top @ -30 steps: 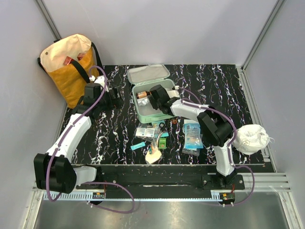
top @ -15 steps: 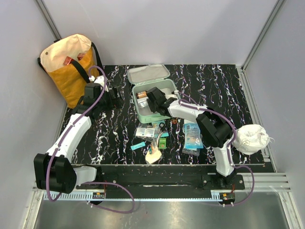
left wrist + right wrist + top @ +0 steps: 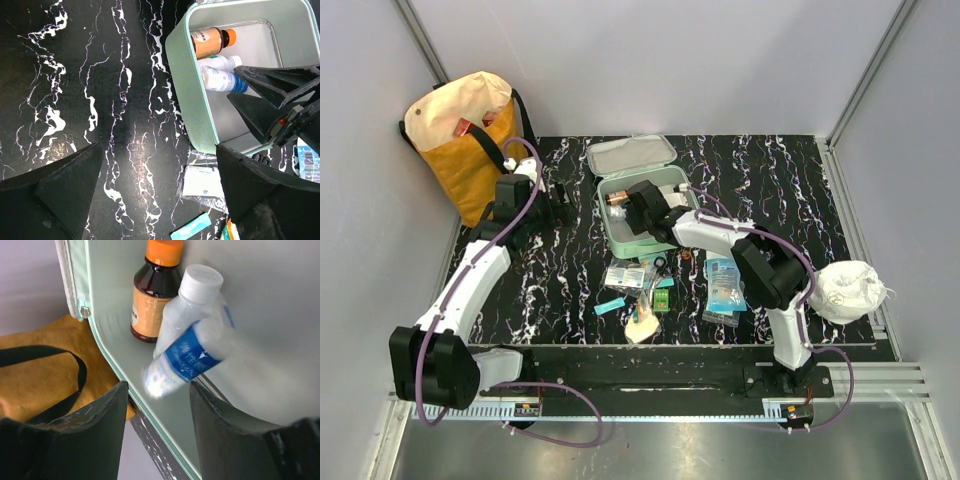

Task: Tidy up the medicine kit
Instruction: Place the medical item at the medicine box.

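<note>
1. Nearest, on the black marbled bench, a scatter of small packets lies on the near side of the right tool. Some blue-printed pouches lie to their right. Well off to that tool's right, at the bench edge, sits a crumpled white bundle.
2. The left tool is released. Its fingers are spread wide over bare bench with nothing between them. A clear sachet lies just beside its right finger.
3. The medicine kit stands open on the bench just to the right of the left tool. It has a mint-green wall and pale lining, and the right tool reaches into it from the near right.
4. The right tool is also released, with its fingers apart and gripping nothing. Just past its fingertips a blue-labelled bottle shows tilted and blurred, so whether it rests on the lining cannot be told.
5. Beyond that bottle, further from the right tool, a clear bottle with a white cap lies next to a brown bottle with an orange cap. Both are close to the kit's left wall.
6. Past the right tool, the kit's lid is folded back flat on the bench, with its lining facing up.
7. Farthest, beyond and to the left of the left tool, a yellow-and-cream tote bag stands in the back corner.
</note>
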Available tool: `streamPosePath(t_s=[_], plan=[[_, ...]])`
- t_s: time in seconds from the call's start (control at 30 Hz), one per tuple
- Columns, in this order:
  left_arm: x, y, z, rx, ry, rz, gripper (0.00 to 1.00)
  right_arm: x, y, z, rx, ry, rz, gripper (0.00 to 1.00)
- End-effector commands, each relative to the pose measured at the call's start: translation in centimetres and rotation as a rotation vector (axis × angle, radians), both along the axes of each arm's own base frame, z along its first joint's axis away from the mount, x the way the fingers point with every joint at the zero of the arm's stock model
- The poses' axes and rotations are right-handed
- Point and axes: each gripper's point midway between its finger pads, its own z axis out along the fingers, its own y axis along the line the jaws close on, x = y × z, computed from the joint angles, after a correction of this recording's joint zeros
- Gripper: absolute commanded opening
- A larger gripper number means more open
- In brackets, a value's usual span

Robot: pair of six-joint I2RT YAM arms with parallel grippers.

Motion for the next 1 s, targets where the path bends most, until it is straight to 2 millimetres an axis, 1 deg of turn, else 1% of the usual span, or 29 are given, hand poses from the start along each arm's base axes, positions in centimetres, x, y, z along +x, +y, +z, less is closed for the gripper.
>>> streamPosePath(t_s=[0.0, 0.1, 0.2, 0.27, 0.3, 0.33, 0.37, 0.4, 0.43, 0.47, 0.5, 0.57, 0.6, 0.63, 0.67, 0.7, 0.73, 0.77, 0.8, 0.83, 0.87, 0.9, 0.97], plan=[[0.5, 0.7, 2.4, 0.027, -0.085, 0.025, 0.99, -0.7, 1.0, 6.8, 0.063, -0.164, 0.098, 0.59], [0.5, 0.7, 2.3, 0.026, -0.083, 0.026, 0.99, -1.1, -0.2, 10.1, 0.037, -0.269, 0.11, 0.59], [0.5, 0.7, 2.2, 0.025, -0.081, 0.024, 0.99, -1.4, -1.3, 12.2, -0.028, -0.359, 0.127, 0.59], [0.5, 0.8, 2.2, 0.028, -0.082, 0.027, 0.99, -1.4, -2.9, 13.3, -0.094, -0.423, 0.116, 0.6], [0.5, 0.8, 2.3, 0.03, -0.082, 0.026, 0.99, -1.5, -3.5, 13.2, -0.123, -0.463, 0.137, 0.6], [0.4, 0.9, 2.3, 0.036, -0.082, 0.03, 0.99, -1.5, -4.1, 14.1, -0.144, -0.506, 0.164, 0.6], [0.4, 1.0, 2.4, 0.041, -0.087, 0.033, 0.99, -1.5, -4.8, 14.2, -0.154, -0.51, 0.192, 0.61], [0.4, 1.1, 2.3, 0.044, -0.086, 0.034, 0.99, -1.2, -6.0, 14.0, -0.176, -0.51, 0.212, 0.61], [0.4, 1.1, 2.4, 0.044, -0.088, 0.03, 0.99, -0.9, -6.7, 14.3, -0.203, -0.535, 0.254, 0.61], [0.4, 1.0, 2.5, 0.046, -0.092, 0.026, 0.99, -0.4, -8.1, 14.4, -0.239, -0.538, 0.283, 0.61], [0.4, 0.9, 2.5, 0.046, -0.092, 0.019, 0.99, 0.3, -10.3, 14.2, -0.3, -0.532, 0.293, 0.62], [0.4, 0.6, 2.4, 0.042, -0.091, -0.003, 0.99, 0.6, -12.9, 13.3, -0.395, -0.501, 0.347, 0.64], [0.4, 0.5, 2.5, 0.037, -0.094, -0.011, 0.99, 0.2, -12.8, 13.5, -0.41, -0.522, 0.457, 0.64], [0.4, 0.2, 2.5, 0.03, -0.098, -0.025, 0.99, -0.3, -12.3, 13.2, -0.42, -0.536, 0.554, 0.64], [0.4, 0.1, 2.5, 0.024, -0.099, -0.03, 0.99, -1.0, -11.8, 12.0, -0.451, -0.504, 0.661, 0.64], [0.5, -0.2, 2.5, 0.011, -0.101, -0.04, 0.99, -1.3, -11.1, 10.6, -0.454, -0.461, 0.743, 0.63], [0.5, -0.5, 2.4, 0.0, -0.101, -0.053, 0.99, -1.7, -10.2, 9.9, -0.435, -0.43, 0.827, 0.63], [0.5, -0.8, 2.3, -0.013, -0.098, -0.066, 0.99, -2.1, -9.2, 8.7, -0.41, -0.391, 0.926, 0.62], [0.5, -1.2, 2.2, -0.019, -0.093, -0.084, 0.99, -2.3, -8.8, 7.4, -0.405, -0.335, 0.978, 0.6], [0.5, -1.4, 2.2, -0.024, -0.092, -0.099, 0.99, -2.2, -8.6, 5.9, -0.397, -0.274, 1.009, 0.55], [0.4, -1.7, 2.3, -0.029, -0.092, -0.118, 0.99, -2.2, -8.5, 4.5, -0.393, -0.225, 1.036, 0.47], [0.3, -1.9, 2.3, -0.028, -0.091, -0.133, 0.99, -2.1, -8.6, 3.6, -0.407, -0.196, 1.053, 0.43], [0.1, -2.0, 2.1, -0.023, -0.087, -0.153, 0.99, -1.5, -8.9, 2.3, -0.435, -0.17, 1.038, 0.42]])
